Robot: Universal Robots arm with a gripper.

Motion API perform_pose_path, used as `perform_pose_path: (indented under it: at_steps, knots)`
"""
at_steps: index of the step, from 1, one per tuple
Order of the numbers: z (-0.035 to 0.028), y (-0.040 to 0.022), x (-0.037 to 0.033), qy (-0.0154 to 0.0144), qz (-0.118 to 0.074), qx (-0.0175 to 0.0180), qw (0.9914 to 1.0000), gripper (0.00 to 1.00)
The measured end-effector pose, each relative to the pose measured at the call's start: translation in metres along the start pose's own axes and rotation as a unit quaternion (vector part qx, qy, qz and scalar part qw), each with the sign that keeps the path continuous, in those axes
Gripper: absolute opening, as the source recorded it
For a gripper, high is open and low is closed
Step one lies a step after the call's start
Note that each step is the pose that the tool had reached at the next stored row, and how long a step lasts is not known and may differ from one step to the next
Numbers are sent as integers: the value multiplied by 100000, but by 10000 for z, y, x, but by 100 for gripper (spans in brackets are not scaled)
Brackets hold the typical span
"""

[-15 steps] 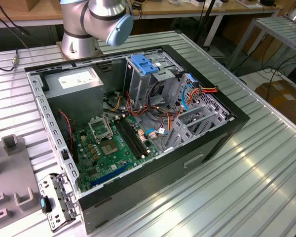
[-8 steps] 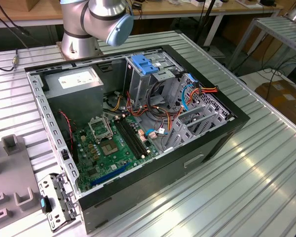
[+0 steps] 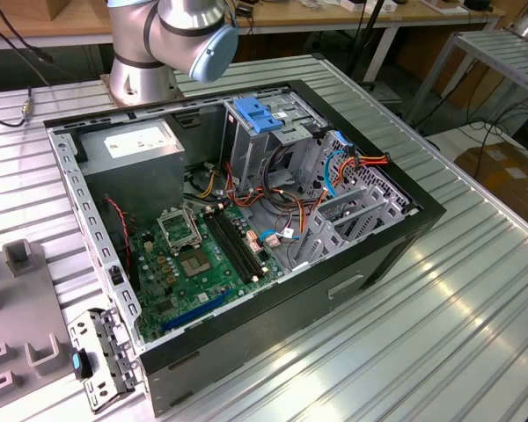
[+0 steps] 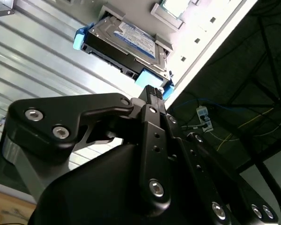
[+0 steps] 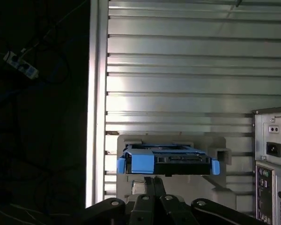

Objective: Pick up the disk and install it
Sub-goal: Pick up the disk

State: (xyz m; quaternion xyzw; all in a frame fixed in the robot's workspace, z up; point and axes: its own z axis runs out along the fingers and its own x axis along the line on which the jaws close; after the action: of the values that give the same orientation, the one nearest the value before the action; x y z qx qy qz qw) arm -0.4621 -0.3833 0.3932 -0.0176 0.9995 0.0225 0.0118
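Your end effector (image 5: 154, 182) has its fingertips pressed together with nothing between them. In both wrist views they read as one narrow black tip, aimed at the near edge of the disk (image 5: 168, 161). It hangs above the blue tab on that edge, and does not touch it. Nothing is gripped, so I judge the pick-up as not yet made.

The disk lies outside the computer case (image 5: 271, 159), off the rear panel with the power socket. It stands on edge in a grey cradle (image 5: 218, 140) on the ribbed metal surface (image 5: 178, 70). The second wrist view shows its label side facing sideways, with the blue side rails (image 4: 79, 38) on its two short ends. I judge the cradle is there to hold the disk square and lifted off the ribs, so that an edge is presented to the fingers and not a flat face.

In the exterior view the computer case lies on its side with the open side up. That leaves its grey drive cages (image 3: 352, 215) reachable from above, next to a light-blue latch piece (image 3: 255, 114). The arm (image 3: 172, 40) stands on the surface just beyond the case's power-supply end, probably so that both case and cradle fall within its reach.
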Motion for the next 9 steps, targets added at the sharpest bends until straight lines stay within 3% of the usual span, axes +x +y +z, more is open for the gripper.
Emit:
perform_pose_path:
  at_steps: [1,3,5,8,9]
  knots:
    - [1,0,0,72,-1702,-43,99985,11]
    - [0,0,0,228,-5173,-127,99866,11]
    - [0,0,0,309,-6890,-167,99762,11]
    - [0,0,0,425,-9548,-233,99542,11]
    - [0,0,0,481,-10813,-265,99412,11]
